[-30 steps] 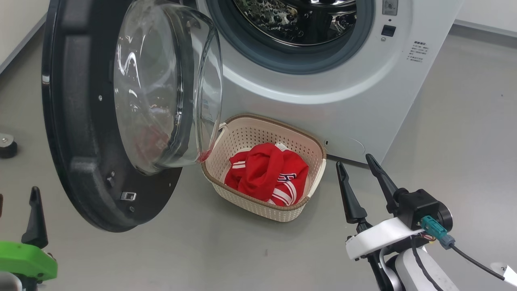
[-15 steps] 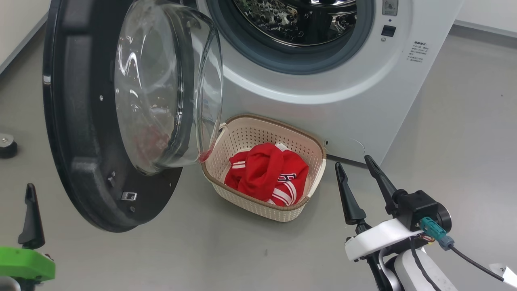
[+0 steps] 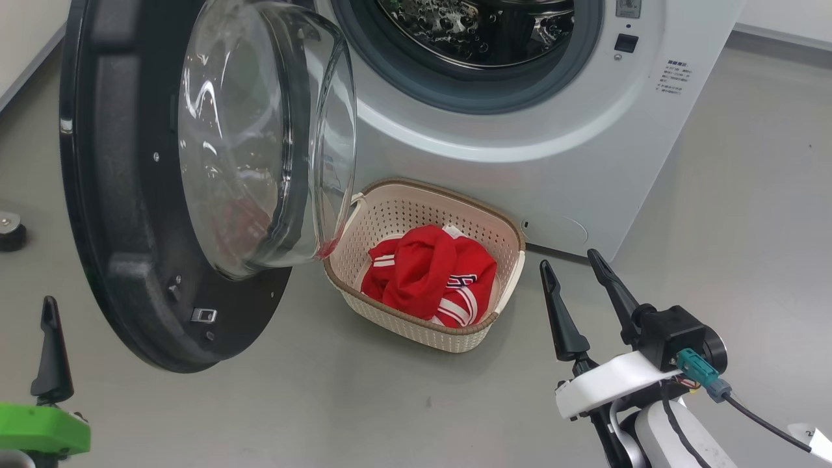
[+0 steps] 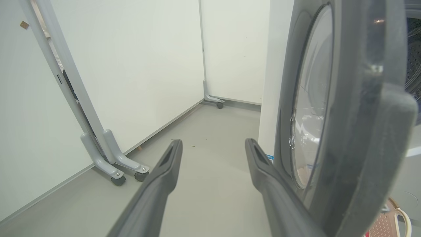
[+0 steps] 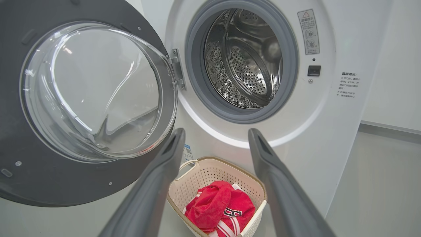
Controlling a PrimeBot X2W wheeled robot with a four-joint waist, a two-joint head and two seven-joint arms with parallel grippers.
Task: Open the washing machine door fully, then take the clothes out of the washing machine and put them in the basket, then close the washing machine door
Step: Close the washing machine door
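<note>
Illumination is bright, even and diffuse, from overhead. Shadows are soft: a faint one on the floor along the near edge of the basket, a broader one beneath the washing machine door. White glare streaks cross the door's glass bowl; specular points dot the drum of the washing machine. Wrist views bow straight lines toward the edges. The left gripper and right gripper render soft near the lens.
</note>
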